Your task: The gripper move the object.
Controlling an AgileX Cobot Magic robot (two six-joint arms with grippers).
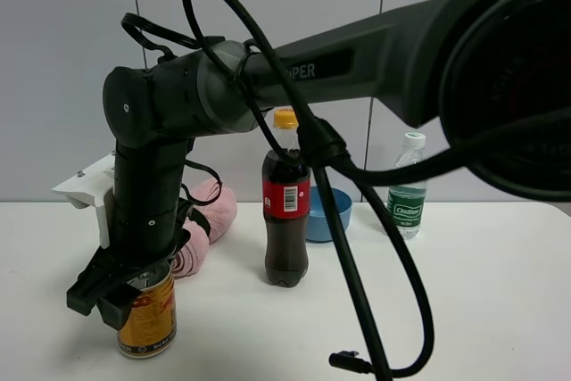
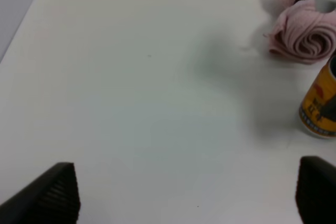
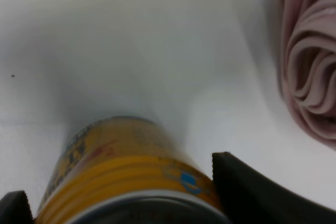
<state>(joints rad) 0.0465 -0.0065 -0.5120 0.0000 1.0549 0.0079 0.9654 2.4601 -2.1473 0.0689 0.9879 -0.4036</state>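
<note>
The gold-yellow can (image 1: 147, 314) with red markings stands upright on the white table (image 1: 482, 292) at the front left. My right gripper (image 1: 120, 287), at the tip of the thick black arm that reaches across from the right, is closed around the can's upper part. In the right wrist view the can (image 3: 126, 171) sits between the two black fingers (image 3: 247, 192), which press its sides. My left gripper (image 2: 184, 198) is open and empty over bare table, with the can (image 2: 320, 106) off to one side. The left gripper does not show in the exterior view.
Rolled pink cloths (image 1: 210, 211) lie just behind the can. A dark cola bottle (image 1: 285, 211) stands mid-table, with a blue bowl (image 1: 332, 211) behind it and a clear water bottle (image 1: 408, 189) further right. A black cable (image 1: 357, 292) hangs down to the table front.
</note>
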